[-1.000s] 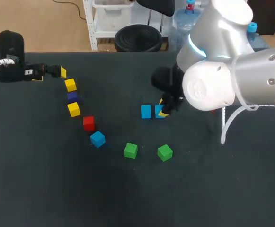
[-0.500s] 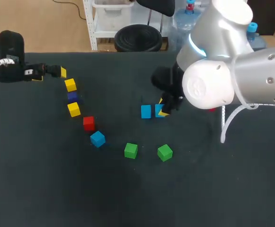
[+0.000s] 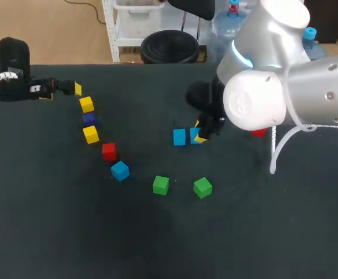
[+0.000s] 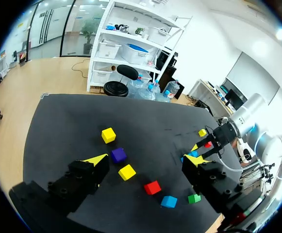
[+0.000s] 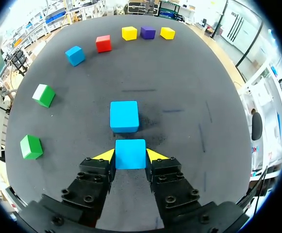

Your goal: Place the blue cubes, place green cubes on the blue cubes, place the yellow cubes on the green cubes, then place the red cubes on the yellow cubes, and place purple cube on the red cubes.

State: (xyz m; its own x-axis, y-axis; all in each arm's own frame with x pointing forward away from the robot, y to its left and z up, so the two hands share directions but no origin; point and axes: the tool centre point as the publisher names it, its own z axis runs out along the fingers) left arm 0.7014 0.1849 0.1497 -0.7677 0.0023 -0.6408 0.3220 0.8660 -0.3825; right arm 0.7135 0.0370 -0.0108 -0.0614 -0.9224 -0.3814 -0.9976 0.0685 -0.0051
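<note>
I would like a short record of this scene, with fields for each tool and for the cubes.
right tool: shut on held blue cube
second blue cube: just left of the held one, small gap
left tool: open, holding nothing
green cubes: two, apart, nothing on them
stacks: none yet

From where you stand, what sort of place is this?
Probably a robotics test lab: a left arm and a right arm at a dark table strewn with coloured cubes, the right arm's jaws shut on a blue cube.
</note>
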